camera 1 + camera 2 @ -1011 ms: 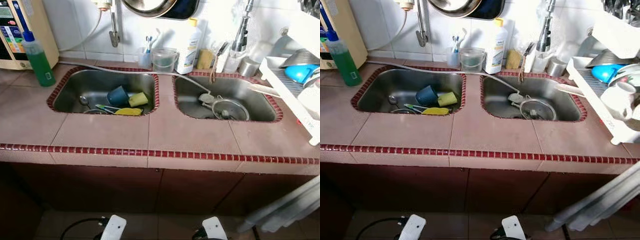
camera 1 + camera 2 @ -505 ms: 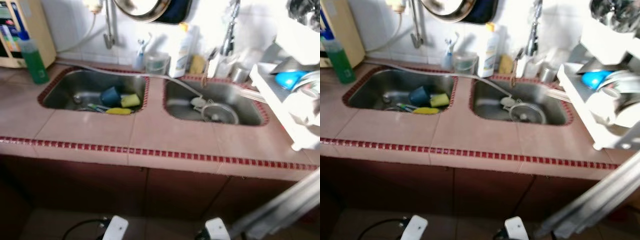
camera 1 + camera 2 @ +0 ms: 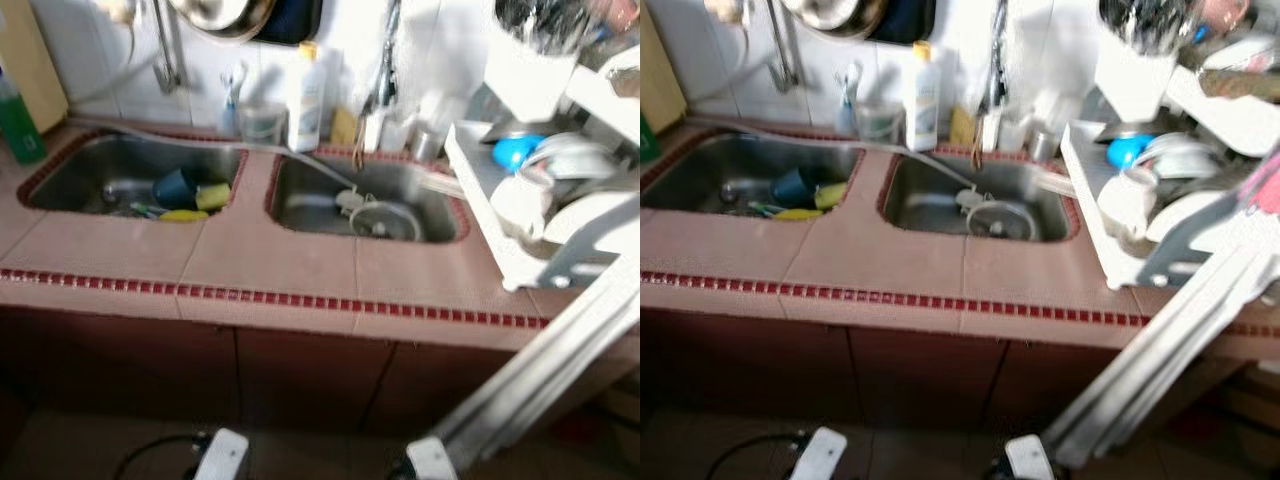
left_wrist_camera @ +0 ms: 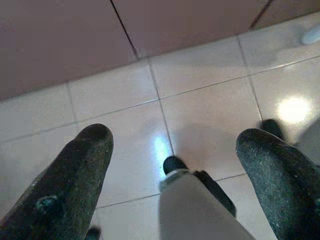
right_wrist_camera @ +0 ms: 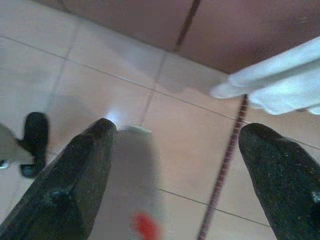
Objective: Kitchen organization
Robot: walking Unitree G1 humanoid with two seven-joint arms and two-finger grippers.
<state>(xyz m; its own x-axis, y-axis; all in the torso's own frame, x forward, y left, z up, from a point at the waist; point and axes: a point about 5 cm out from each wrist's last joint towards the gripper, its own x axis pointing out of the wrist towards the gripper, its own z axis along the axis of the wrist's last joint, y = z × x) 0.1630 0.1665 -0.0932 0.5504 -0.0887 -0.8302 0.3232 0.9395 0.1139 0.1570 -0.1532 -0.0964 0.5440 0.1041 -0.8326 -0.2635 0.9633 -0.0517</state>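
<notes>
1. Dishes, a blue cup point(image 3: 176, 186) and yellow sponge point(image 3: 212, 195), lie in the left sink point(image 3: 70, 165)
2. Right of that sink, a strainer point(image 3: 380, 219) sits in the second basin
3. My left end effector point(image 4: 170, 165) and right end effector point(image 5: 175, 165) hang spread wide over floor tiles

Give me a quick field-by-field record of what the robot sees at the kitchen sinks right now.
Counter: pink tiled countertop with a red trim strip
Left sink: blue cup, yellow sponge
Right sink: round strainer
Behind the sinks: white bottle
Right of the sinks: white dish rack, blue item
Left gripper: open, above floor tiles
Right gripper: open, above floor tiles
</notes>
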